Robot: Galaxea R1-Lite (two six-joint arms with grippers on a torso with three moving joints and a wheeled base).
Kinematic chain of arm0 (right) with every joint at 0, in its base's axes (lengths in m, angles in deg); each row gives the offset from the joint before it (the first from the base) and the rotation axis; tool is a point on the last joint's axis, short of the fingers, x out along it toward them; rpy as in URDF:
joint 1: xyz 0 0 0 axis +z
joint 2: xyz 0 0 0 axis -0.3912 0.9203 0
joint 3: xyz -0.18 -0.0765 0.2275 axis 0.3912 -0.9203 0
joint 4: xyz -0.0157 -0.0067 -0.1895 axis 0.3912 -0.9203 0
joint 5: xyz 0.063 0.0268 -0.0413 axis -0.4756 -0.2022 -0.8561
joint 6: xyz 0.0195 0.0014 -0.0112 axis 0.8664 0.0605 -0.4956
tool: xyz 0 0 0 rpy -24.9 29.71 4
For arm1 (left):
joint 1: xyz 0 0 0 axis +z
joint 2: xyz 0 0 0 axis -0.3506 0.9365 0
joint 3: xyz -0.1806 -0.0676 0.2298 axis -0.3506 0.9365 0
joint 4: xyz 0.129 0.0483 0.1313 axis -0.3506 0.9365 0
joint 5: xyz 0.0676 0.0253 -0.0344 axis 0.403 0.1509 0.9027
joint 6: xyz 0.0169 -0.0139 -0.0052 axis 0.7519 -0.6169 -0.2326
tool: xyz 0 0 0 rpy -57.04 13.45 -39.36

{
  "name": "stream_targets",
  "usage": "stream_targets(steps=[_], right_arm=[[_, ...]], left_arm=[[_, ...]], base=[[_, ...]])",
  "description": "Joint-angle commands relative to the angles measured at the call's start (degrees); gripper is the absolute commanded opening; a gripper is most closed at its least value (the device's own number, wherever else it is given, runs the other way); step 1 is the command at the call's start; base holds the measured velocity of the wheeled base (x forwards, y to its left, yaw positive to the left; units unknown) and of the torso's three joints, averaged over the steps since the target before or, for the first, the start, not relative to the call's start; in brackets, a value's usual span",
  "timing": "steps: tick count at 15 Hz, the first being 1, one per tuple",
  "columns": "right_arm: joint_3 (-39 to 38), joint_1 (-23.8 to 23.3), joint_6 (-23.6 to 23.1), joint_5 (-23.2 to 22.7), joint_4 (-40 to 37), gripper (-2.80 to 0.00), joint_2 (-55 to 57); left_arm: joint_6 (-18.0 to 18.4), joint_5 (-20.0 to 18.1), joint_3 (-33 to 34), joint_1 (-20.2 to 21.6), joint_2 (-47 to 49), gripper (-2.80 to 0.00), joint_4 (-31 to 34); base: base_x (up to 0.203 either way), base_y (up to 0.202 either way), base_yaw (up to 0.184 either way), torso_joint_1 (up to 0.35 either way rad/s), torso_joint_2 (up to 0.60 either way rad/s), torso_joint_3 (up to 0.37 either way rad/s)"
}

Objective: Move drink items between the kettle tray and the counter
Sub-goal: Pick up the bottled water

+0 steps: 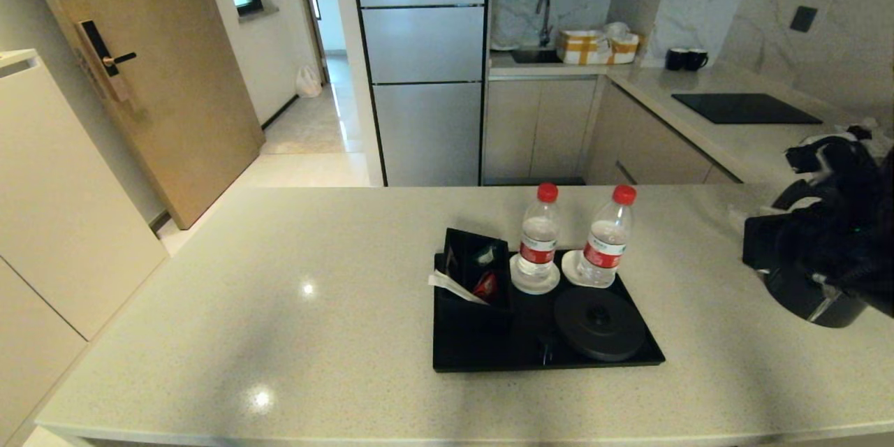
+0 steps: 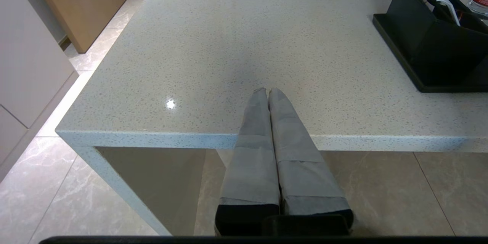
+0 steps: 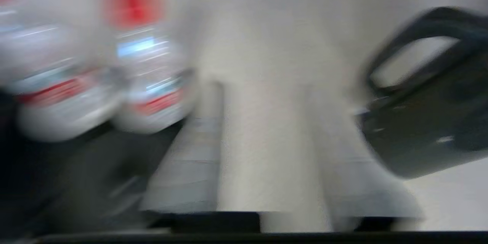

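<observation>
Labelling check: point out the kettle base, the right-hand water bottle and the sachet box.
kettle base [image 1: 601, 323], head view, centre of the round disc.
right-hand water bottle [image 1: 605, 248], head view, its red-white label.
sachet box [image 2: 438, 45], left wrist view, its near black wall.

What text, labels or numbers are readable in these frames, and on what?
None can be read.
Left water bottle: red-white label, print too small.
Right water bottle: same label, print too small; blurred in the right wrist view.
Sachets in the black box: no legible print.
Kettle, kettle base, door lock: no text visible.
</observation>
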Motion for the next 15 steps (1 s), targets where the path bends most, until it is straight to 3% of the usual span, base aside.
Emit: stream_targets(steps=[1,4,6,8,12,15], right_arm=[[0.17,7.30,2.19,0.01,-11.98,-2.80,-11.63],[1.49,18.49,8.08,0.35,-24.11,-2.80,-17.77],[1.51,24.33,11.37,0.65,-27.85,-2.80,-18.65],[1.22,26.31,13.42,0.64,-28.23,-2.80,-15.65],[0.81,26.96,14.91,1.04,-17.93,-2.80,-2.36],[-0.14,28.79,14.80,4.32,-1.39,-2.80,6.14]], left_arm=[[-0.01,0.02,0.00,0.00,0.00,-2.80,0.01],[-0.01,0.02,0.00,0.00,-0.02,-2.80,0.01],[-0.01,0.02,0.00,0.00,0.00,-2.80,0.01],[-0.01,0.02,0.00,0.00,0.00,-2.80,0.01],[-0.01,0.02,0.00,0.00,-0.04,-2.80,0.01],[-0.01,0.02,0.00,0.00,-0.01,-2.80,0.01]], base=[[0.000,0.000,0.000,0.000,0.00,0.000],[0.000,0.000,0.000,0.000,0.00,0.000],[0.000,0.000,0.000,0.000,0.00,0.000],[0.000,0.000,0.000,0.000,0.00,0.000],[0.000,0.000,0.000,0.000,0.00,0.000],[0.000,0.000,0.000,0.000,0.00,0.000]])
